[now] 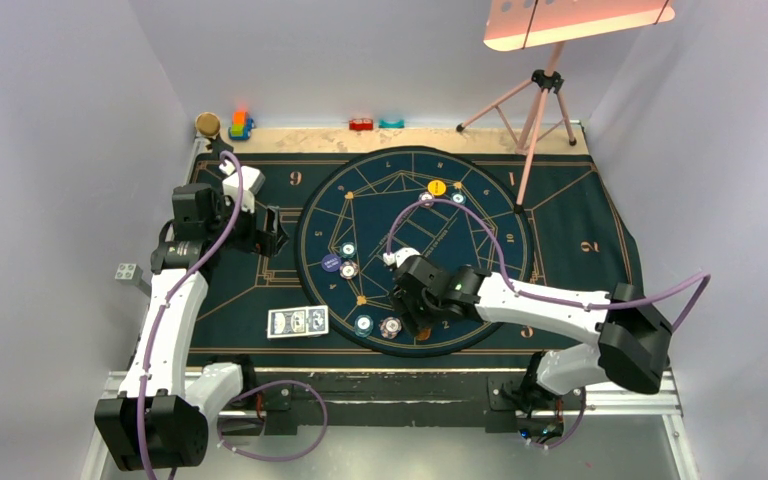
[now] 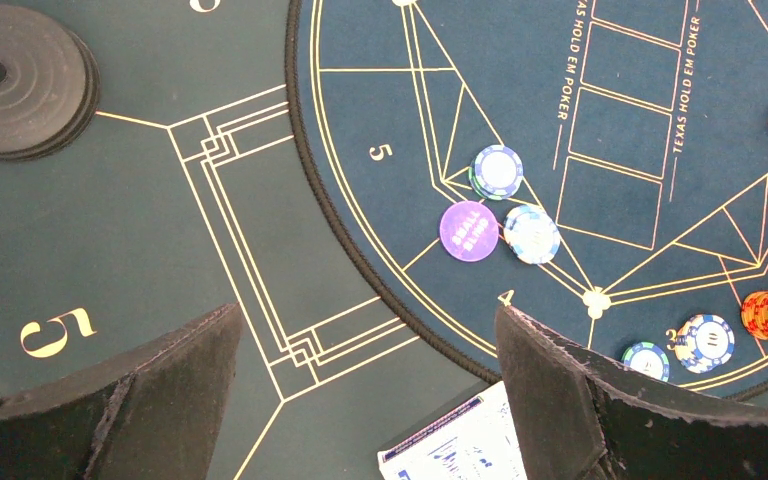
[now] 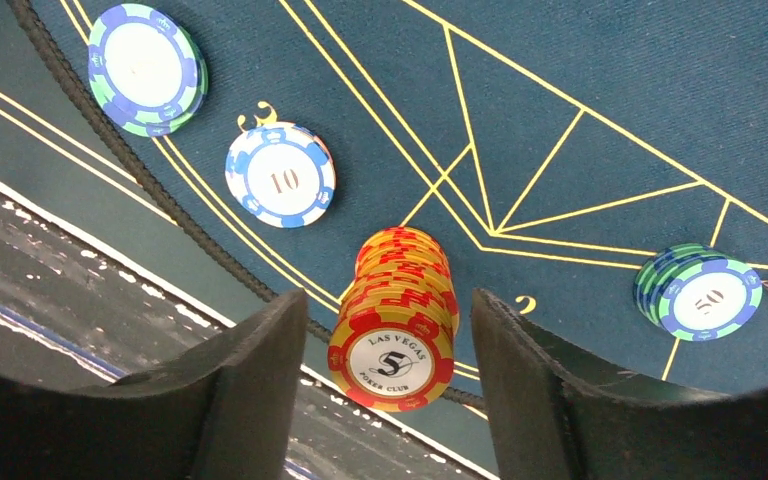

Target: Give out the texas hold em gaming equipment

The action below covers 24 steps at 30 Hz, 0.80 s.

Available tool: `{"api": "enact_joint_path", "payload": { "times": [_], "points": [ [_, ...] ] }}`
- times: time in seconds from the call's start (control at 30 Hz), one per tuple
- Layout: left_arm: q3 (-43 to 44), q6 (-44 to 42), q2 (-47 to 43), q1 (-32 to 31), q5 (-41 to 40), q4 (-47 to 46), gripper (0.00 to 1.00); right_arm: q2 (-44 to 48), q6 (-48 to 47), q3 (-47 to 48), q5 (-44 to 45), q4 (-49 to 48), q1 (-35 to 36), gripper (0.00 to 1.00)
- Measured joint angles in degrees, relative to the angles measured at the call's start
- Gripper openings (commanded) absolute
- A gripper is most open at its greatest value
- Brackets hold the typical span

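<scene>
Orange-red chip stack (image 3: 395, 320) between parted right jaws, blue-white chip (image 3: 280, 175) close beside; left jaws agape above cards (image 2: 450, 448)

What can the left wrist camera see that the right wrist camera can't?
Only the left wrist view shows the purple disc, the playing cards and a black round base. Only the right wrist view shows the printed top of the red-and-yellow chip stack, marked 5, sitting between the right arm's open claw. Both views show that stack and the blue-and-white 10 chip.
</scene>
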State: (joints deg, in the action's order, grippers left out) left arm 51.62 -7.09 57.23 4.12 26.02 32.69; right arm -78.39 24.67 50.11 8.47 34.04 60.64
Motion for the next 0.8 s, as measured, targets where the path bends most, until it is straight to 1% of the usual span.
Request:
{"api": "enact_joint_path", "payload": {
  "times": [0.07,0.27,0.33,0.47,0.63,0.67,0.8],
  "points": [
    [0.0,0.0,0.0,0.0,0.0,0.0,1.0,-0.1,0.2,0.0,0.1,-0.3,0.0,0.57],
    [0.0,0.0,0.0,0.0,0.0,0.0,1.0,-2.3,0.4,0.0,0.7,-0.6,0.0,0.5],
    [0.0,0.0,0.0,0.0,0.0,0.0,1.0,-2.7,0.5,0.0,1.0,-0.6,0.0,0.45],
    [0.0,0.0,0.0,0.0,0.0,0.0,1.0,-2.7,0.7,0.0,1.1,-0.6,0.0,0.32],
    [0.0,0.0,0.0,0.0,0.0,0.0,1.0,-2.2,0.7,0.0,1.1,-0.4,0.0,0.23],
    [0.0,0.0,0.0,0.0,0.0,0.0,1.0,-2.0,0.7,0.0,1.1,-0.2,0.0,0.21],
    [0.0,0.0,0.0,0.0,0.0,0.0,1.0,-0.3,0.7,0.3,1.2,1.2,0.0,0.21]
  ]
}}
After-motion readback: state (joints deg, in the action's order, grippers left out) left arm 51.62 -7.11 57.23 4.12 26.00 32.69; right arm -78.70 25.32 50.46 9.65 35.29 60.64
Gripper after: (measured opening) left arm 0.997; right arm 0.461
